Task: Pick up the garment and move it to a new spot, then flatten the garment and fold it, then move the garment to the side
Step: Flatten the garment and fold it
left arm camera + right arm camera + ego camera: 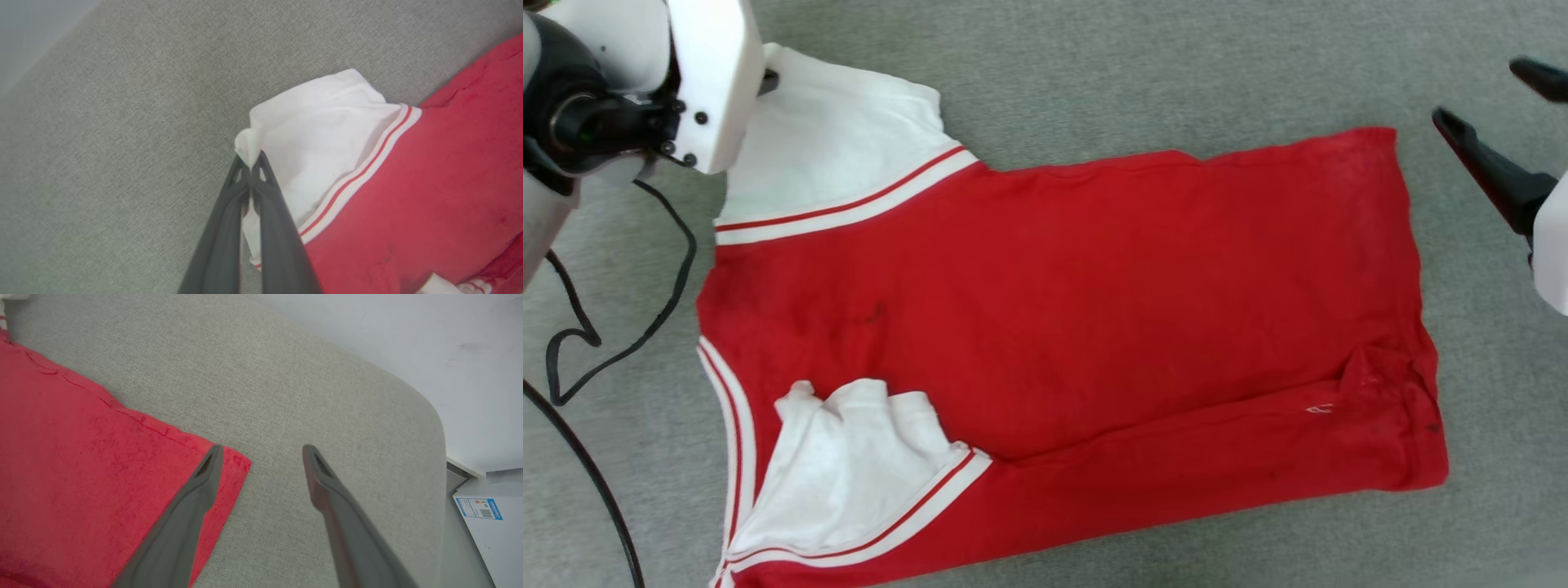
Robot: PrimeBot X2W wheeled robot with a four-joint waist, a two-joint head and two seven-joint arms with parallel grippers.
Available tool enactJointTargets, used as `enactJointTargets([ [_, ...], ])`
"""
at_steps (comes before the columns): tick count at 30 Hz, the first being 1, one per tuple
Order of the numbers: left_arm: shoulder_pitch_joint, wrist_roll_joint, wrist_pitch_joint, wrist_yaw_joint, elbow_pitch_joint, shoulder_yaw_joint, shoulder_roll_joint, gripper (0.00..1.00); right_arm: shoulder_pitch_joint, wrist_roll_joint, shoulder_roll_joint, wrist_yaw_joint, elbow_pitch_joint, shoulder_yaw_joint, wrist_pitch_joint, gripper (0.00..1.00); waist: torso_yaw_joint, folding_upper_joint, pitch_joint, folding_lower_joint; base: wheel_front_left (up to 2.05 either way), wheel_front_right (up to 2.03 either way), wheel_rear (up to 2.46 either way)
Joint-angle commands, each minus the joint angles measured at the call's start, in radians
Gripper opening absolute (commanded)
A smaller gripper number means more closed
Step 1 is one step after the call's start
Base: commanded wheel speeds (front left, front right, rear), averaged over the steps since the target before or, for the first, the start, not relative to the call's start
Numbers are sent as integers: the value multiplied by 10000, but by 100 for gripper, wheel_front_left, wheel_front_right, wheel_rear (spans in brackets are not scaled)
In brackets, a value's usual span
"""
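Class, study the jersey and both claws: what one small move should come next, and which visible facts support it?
Probably lower the right claw and close it on the hem corner by its fingertips. The left claw is shut on the white sleeve, while the right one stands open at the edge of the garment, which lies mostly flat. Two grips would likely let it fold evenly.

Indoor robot test space, most likely a lab rather than a home. The work surface (327, 384) is a broad pad covered in plain grey woven cloth, with a rounded corner at its right end. Beyond that corner are a bare pale background (429, 335), either floor or wall, and a white box (496, 547) bearing a blue QR-code label (479, 507). At the left, loose black cables (694, 249) trail beside a white machine arm (715, 82).
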State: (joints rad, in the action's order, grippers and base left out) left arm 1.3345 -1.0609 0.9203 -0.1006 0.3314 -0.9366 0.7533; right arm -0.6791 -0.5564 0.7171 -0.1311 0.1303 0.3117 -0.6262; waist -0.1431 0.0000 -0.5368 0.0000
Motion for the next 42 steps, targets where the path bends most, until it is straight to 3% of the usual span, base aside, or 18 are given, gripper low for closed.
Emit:
enactJointTargets([
  [1, -120, -26, -41, -36, -52, -9, -50, 0, -142, -163, 70, 8, -99, 156, -222, 100, 168, 0, 107, 0, 0, 0, 0],
  [6, -60, 91, -257, -91, -426, -82, -203, 0, -1410, -1659, 919, 8, -1025, 1351, -2666, 100, 544, 0, 42, 0, 0, 0, 0],
  [10, 5, 189, -359, -130, -727, -166, -275, 0, -2191, -2174, 1001, 8, -1815, 1985, -3804, 100, 825, 0, -140, 0, 0, 0, 0],
  [17, 81, 302, -559, -176, -1091, -279, -388, 0, -2802, -2175, 452, 8, -3091, 2940, -4064, 100, 1155, 0, -504, 0, 0, 0, 0],
  [23, -1, 367, -740, -214, -1183, -408, -443, 0, -2042, -2584, 0, -11, -3805, 4221, -3674, 100, 1259, 0, -599, 0, 0, 0, 0],
  [24, -34, 381, -803, -223, -1179, -432, -448, 0, -2058, -2591, -1, -12, -3851, 4303, -3453, 25, 1252, 0, -564, 0, 0, 0, 0],
  [25, -67, 399, -853, -232, -1173, -449, -438, 0, -2112, -2618, 3, -11, -3918, 4318, -3215, 0, 1236, 0, -506, 0, 0, 0, 0],
  [32, -553, 349, -1461, -264, -1243, -480, -69, 0, -2571, -2823, 337, -5, -4101, 4336, -1425, 0, 1077, 0, 400, 0, 0, 0, 0],
  [42, -2272, 195, -2340, -115, -2324, -769, 877, 0, -1628, -3425, 1098, 8, -3983, 5051, 639, 0, 1189, 0, 2144, 0, 0, 0, 0],
])
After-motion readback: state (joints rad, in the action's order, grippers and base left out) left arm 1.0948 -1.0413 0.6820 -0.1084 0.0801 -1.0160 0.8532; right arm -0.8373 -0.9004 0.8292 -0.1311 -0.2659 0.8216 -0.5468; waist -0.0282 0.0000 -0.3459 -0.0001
